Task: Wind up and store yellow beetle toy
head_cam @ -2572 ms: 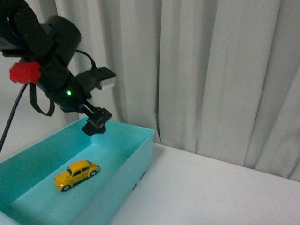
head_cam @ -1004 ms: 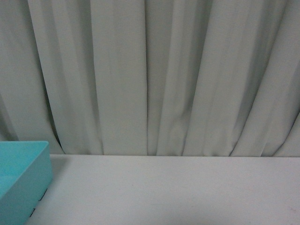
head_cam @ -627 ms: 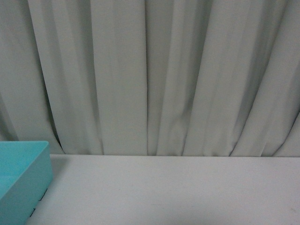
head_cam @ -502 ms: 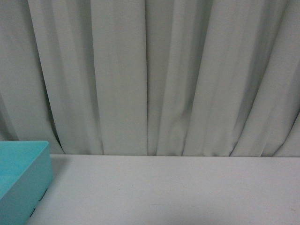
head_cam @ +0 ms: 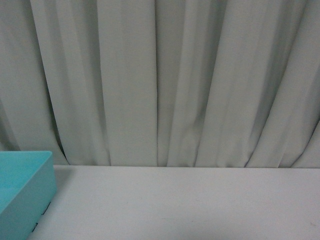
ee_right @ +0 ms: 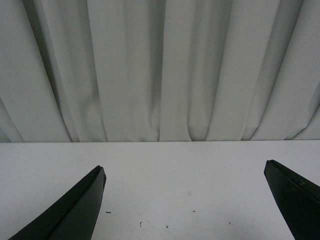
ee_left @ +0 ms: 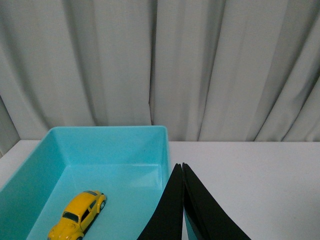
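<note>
Turquoise plastic forms the open rectangular bin (ee_left: 115, 150), smooth-walled with softly rounded inner corners and a flat matte floor; it sits on the white bench (ee_left: 250, 175) with its far wall close to the bench's back edge, where the curtain (ee_left: 200, 65) hangs. Inside the bin, the yellow beetle toy (ee_left: 77, 216) rests on its wheels on the floor, apart from every wall, its glossy rounded body catching light, its windows dark and one black wheel with a pale hub showing on its side. Nothing else lies in the bin that can be seen. The left gripper (ee_left: 182, 172) has its two black, tapering, wedge-shaped fingers pressed together tip to tip with nothing between them, poised above the bin's wall on the side toward the open bench. The right gripper (ee_right: 185, 172) is spread wide, its dull black fingers (ee_right: 75, 210) well apart and holding nothing, over a bare stretch of bench whose surface there shows a few small dark specks. In the front view only a corner of the bin (head_cam: 25, 190) shows at the bench's left side, neither arm appears, and the pale grey-green curtain falls in soft vertical folds right down to the bench's back edge.
</note>
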`<state>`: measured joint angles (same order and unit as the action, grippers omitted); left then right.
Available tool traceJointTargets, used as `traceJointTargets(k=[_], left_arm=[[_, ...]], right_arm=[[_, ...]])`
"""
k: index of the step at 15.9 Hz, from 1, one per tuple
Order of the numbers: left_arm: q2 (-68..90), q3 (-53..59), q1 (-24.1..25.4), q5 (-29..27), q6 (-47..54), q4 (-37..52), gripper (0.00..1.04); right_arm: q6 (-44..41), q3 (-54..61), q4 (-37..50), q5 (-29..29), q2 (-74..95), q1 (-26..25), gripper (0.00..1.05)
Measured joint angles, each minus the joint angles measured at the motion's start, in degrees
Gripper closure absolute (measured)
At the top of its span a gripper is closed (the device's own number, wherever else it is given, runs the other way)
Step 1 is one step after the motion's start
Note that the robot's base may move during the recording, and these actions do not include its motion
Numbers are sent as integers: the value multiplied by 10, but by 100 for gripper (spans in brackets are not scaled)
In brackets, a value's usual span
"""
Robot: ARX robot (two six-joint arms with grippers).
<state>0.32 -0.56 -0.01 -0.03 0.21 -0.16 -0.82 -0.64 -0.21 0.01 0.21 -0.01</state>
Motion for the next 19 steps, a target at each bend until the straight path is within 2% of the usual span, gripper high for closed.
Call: traceJointTargets(k=[2, 3, 9, 10, 11, 19], left_arm=[[0, 0, 0, 0, 0, 0, 103], [0, 0, 0, 0, 0, 0, 99], [0, 0, 0, 0, 0, 0, 27], [0, 0, 0, 0, 0, 0, 20], [0, 0, 0, 0, 0, -1, 8], [0, 0, 0, 0, 0, 0, 7]], right_arm=[[0, 0, 0, 0, 0, 0, 7], [0, 0, 0, 0, 0, 0, 7], [0, 0, 0, 0, 0, 0, 7], [0, 0, 0, 0, 0, 0, 7], [0, 0, -1, 0, 0, 0, 7], [0, 0, 0, 0, 0, 0, 7]])
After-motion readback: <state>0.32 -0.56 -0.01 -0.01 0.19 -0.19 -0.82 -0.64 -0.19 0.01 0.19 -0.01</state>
